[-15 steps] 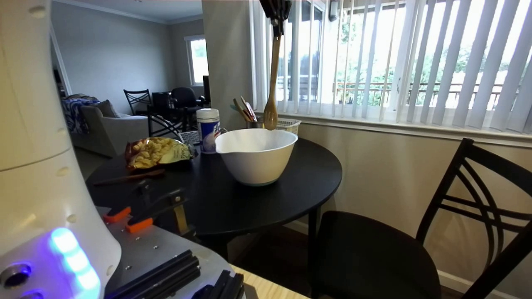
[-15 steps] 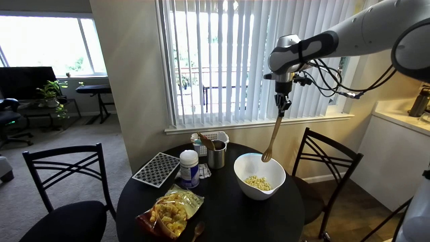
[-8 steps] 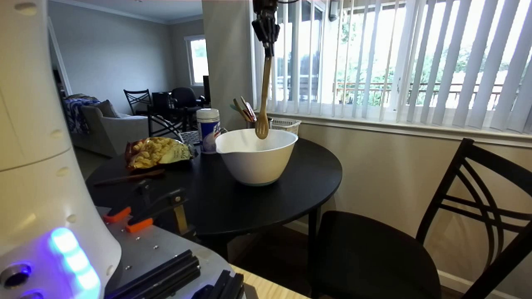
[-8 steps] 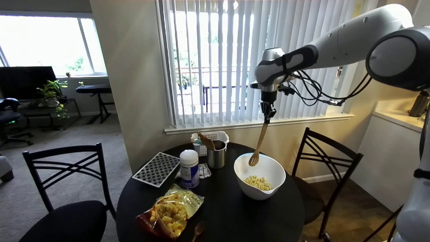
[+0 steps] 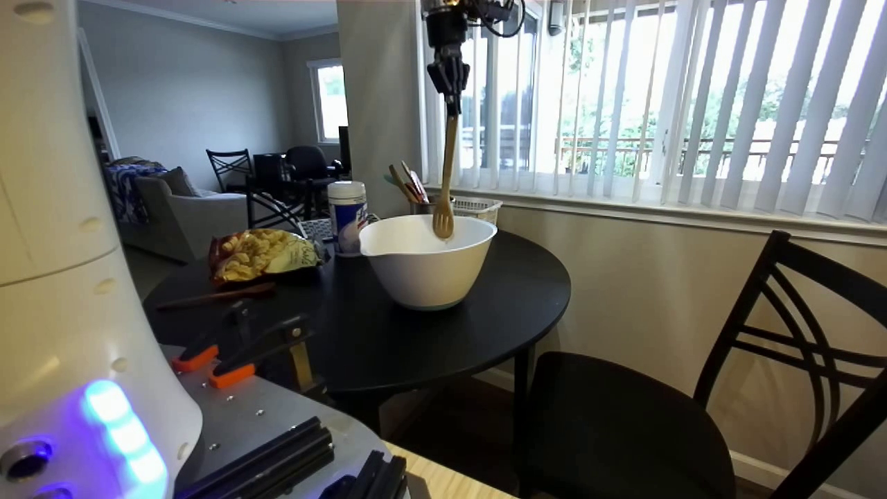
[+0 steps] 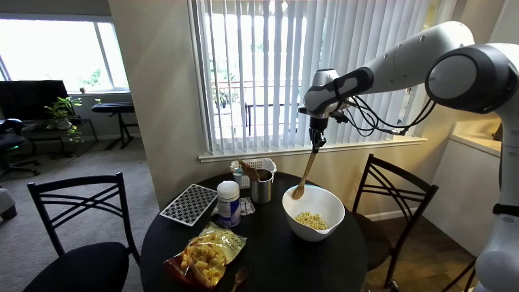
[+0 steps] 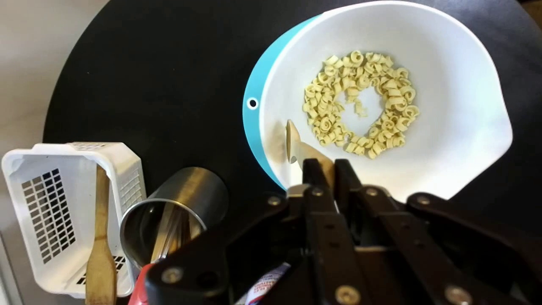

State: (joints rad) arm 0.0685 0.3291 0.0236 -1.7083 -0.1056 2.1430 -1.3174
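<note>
Well, the end effector (image 7: 328, 169) is pinching the top of a wooden slotted spoon (image 6: 306, 173), which hangs head down and slightly tilted at the mouth of a white bowl (image 5: 429, 284). The spoon's head sits near the bowl's inner wall, on the side of its light-blue strip (image 7: 254, 123); whether it touches that wall, I cannot tell. Down in the bowl, pale curled pieces (image 7: 394, 99) form a loose ring. Near the bowl, on the round black tabletop (image 6: 267, 267), stand a steel canister (image 6: 260, 192) holding utensils (image 7: 164, 228) and, just beside it, a white basket (image 7: 123, 163). Near them are a lidded tub (image 6: 229, 207) and a black-and-white patterned panel (image 6: 189, 205). Farther along, a bag of yellow pieces (image 6: 206, 257) lies with a darker spoon (image 5: 218, 296) beside it. Black chairs (image 6: 81, 267) stand around the tabletop.
</note>
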